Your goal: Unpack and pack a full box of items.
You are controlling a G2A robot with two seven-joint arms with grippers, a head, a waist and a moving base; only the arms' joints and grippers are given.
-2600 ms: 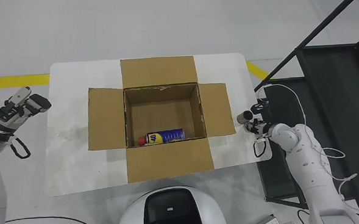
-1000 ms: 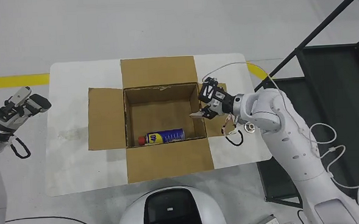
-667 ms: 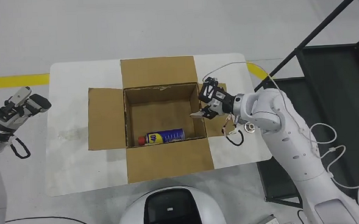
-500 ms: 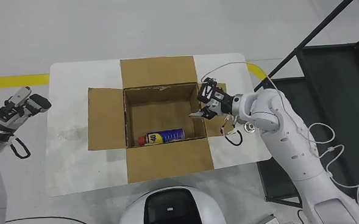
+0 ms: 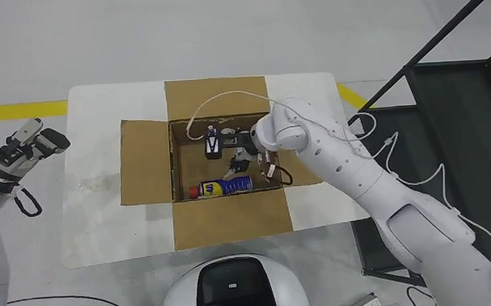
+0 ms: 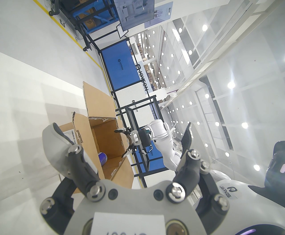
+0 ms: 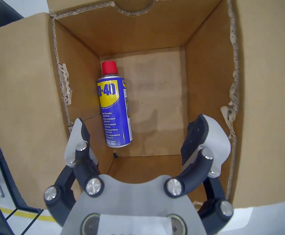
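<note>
The cardboard box (image 5: 146, 162) sits open on the table (image 5: 99, 219), with a blue spray can (image 5: 228, 186) lying on its floor along the near wall, red cap leftward. The right gripper (image 7: 139, 124) hangs over the opening, released and empty. The left gripper (image 6: 120, 131), also released, hovers beyond the table's left edge.

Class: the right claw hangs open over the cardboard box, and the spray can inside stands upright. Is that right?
No: the spray can lies on its side, as the right wrist view shows. The right claw does hang open over the cardboard box.
</note>
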